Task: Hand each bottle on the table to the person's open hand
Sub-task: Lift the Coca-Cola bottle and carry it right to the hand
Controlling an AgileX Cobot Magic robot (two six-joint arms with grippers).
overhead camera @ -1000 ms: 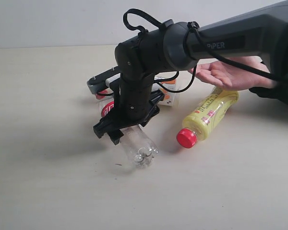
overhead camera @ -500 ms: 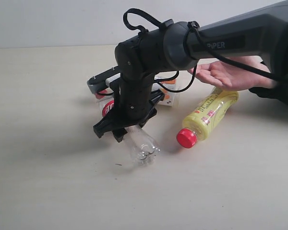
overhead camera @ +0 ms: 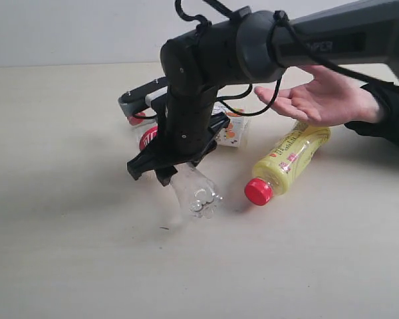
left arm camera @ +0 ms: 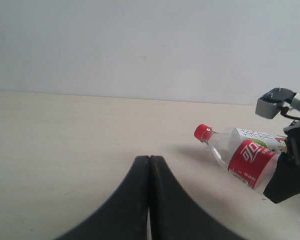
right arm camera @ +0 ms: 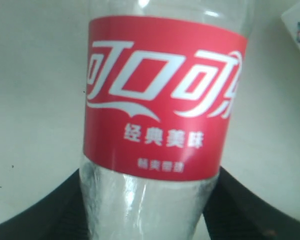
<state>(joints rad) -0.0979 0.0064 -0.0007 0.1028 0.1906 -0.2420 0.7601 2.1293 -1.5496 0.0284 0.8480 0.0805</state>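
My right gripper (overhead camera: 165,170) is shut on the clear bottle (overhead camera: 195,194) with the red label (right arm camera: 157,97), its fingers (right arm camera: 37,215) pressed against both sides of the body below the label. The bottle's base end tilts off the table (overhead camera: 66,219); its red cap (left arm camera: 202,132) points away. The yellow bottle (overhead camera: 290,158) with a red cap lies to the right. A white-labelled bottle (overhead camera: 230,130) lies behind the arm. The person's open hand (overhead camera: 319,100) is held palm up at the right, above the yellow bottle. My left gripper (left arm camera: 149,161) is shut and empty, well above the table.
The right arm (overhead camera: 306,40) stretches across the upper right of the exterior view, in front of the person's black sleeve (overhead camera: 392,116). A pale wall (left arm camera: 150,45) backs the table.
The right gripper's fingers have closed on the clear bottle and the arm has risen a little, tipping the bottle's base off the table. The person's hand has shifted slightly.
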